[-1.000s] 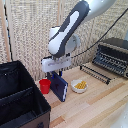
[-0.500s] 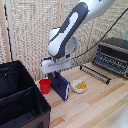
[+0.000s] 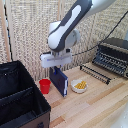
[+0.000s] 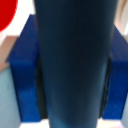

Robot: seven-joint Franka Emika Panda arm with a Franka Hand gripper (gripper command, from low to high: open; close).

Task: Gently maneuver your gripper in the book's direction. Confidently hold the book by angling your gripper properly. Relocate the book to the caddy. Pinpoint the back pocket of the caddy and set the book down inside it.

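The dark navy book is held upright just above the middle of the wooden table, between a red cup and a small bowl. My gripper, a white block on the white arm, sits right on top of the book with its fingers down over the upper edge. In the wrist view the book fills the middle and the blue fingers press against both of its sides. The black caddy, with a cross divider, stands open at the exterior view's lower left.
A small red cup stands between the book and the caddy. A white bowl with yellow pieces sits to the book's right. A black-and-silver toaster oven and a wire rack are at the right. A reed screen stands behind.
The gripper and the book have shifted slightly up. Cup, bowl and caddy have not moved.
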